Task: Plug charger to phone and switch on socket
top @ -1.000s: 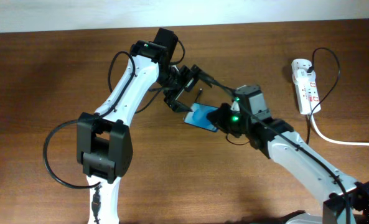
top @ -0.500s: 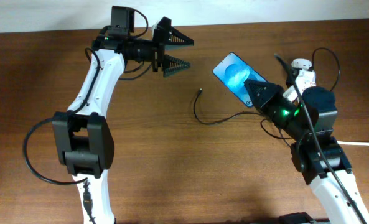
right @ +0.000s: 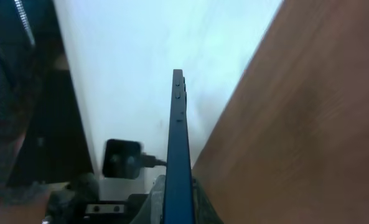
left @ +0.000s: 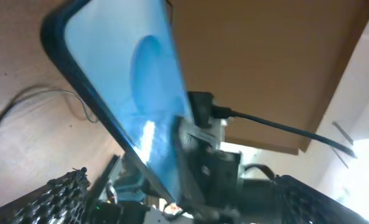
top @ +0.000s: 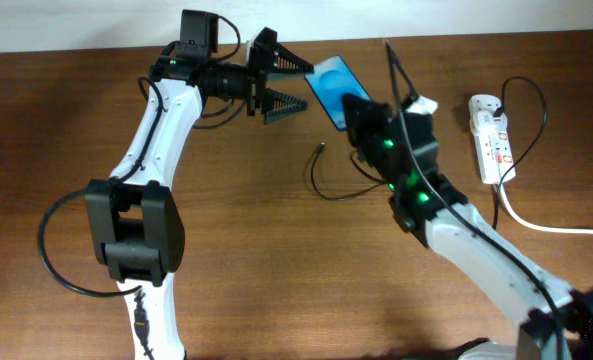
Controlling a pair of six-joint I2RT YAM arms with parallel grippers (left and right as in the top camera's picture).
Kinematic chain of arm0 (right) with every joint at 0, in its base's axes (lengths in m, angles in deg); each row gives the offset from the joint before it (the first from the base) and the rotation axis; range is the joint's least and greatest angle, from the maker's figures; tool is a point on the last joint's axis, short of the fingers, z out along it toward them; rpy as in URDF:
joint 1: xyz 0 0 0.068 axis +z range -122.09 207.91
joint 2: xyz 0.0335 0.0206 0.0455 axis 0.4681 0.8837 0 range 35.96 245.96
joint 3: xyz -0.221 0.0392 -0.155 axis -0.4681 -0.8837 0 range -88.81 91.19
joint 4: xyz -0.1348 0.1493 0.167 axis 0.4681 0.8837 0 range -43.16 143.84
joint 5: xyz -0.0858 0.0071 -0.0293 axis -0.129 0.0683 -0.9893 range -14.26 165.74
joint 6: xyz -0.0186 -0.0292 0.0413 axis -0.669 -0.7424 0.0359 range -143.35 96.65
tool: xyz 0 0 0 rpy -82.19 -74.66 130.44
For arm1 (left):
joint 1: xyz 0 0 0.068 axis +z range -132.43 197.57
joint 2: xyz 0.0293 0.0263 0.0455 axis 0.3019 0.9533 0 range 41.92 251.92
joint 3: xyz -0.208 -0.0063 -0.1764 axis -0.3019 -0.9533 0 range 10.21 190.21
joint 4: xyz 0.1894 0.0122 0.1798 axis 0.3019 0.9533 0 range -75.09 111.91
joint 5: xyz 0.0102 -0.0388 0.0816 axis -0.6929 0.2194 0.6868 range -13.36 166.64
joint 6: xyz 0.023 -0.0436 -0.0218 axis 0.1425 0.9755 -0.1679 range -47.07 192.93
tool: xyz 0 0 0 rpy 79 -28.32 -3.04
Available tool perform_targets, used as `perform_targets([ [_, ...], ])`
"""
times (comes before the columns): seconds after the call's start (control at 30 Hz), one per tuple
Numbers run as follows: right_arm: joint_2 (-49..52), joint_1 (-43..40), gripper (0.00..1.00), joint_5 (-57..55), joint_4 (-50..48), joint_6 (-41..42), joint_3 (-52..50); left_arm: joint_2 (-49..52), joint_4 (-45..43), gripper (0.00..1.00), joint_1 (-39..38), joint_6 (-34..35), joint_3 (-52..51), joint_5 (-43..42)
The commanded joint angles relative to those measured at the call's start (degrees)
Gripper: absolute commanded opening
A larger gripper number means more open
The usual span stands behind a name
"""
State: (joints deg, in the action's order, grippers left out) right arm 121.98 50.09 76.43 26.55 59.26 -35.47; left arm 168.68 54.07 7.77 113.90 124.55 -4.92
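Note:
My right gripper (top: 361,118) is shut on the phone (top: 331,85) and holds it tilted in the air near the table's far edge, blue screen up. In the right wrist view the phone (right: 179,143) is edge-on between the fingers (right: 179,208). My left gripper (top: 301,85) is open and empty, its fingertips just left of the phone. The phone's screen (left: 131,93) takes up part of the left wrist view, above the left fingers (left: 184,208). The charger (top: 319,187) lies loose on the table below the phone, its tip (top: 321,147) free. The socket (top: 489,140) lies at the right.
A thick white cord (top: 551,226) runs from the socket to the right edge. A thin black cable (top: 536,100) loops over the socket. The wooden table's far edge (top: 456,36) meets a white wall just behind both grippers.
My right arm has swung the phone left and toward the far edge, up to the left gripper's open fingers. The left arm has held still since half a second ago.

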Motion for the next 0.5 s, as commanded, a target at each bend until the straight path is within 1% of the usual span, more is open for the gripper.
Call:
perform_targets([
  [0.0,2.2,2.6,0.04,-1.6,-1.5,0.7,7.0,-0.8,-0.2,1.00,0.0,1.9,0.9,5.0],
  [0.07,3.7,3.8,0.04,-2.6,-1.3,0.7,9.3,-0.8,-0.2,1.00,0.0,4.6,0.9,7.5],
  [0.13,3.8,4.4,0.04,-3.5,-0.9,0.7,9.8,-0.8,-3.3,0.97,0.0,8.7,0.9,7.9],
  [0.17,3.8,4.7,0.04,-3.6,-0.6,0.7,9.8,-0.8,-8.1,0.96,0.0,12.8,0.9,7.9],
  [0.23,3.8,5.0,0.04,-4.0,0.8,0.9,9.8,-0.8,-13.4,0.92,-0.2,17.2,0.9,7.8],
  [0.27,3.8,5.0,0.04,-4.0,2.1,2.6,9.8,-0.8,-17.3,0.91,-0.3,20.2,0.9,7.8],
  [0.33,3.8,4.9,0.04,-4.2,2.1,3.7,9.8,-0.8,-19.4,0.84,-0.3,21.8,0.9,7.8],
  [0.37,3.8,4.9,0.04,-4.4,2.1,4.8,9.8,-0.8,-19.4,0.83,-0.3,21.8,0.9,7.8],
  [0.4,4.0,4.9,0.04,-4.4,2.1,5.8,9.8,-0.8,-19.4,0.79,-0.3,21.8,0.9,7.4],
  [0.47,4.6,5.0,0.04,-4.3,2.0,9.1,9.8,-0.8,-19.7,0.77,-0.6,21.8,0.9,6.9],
])
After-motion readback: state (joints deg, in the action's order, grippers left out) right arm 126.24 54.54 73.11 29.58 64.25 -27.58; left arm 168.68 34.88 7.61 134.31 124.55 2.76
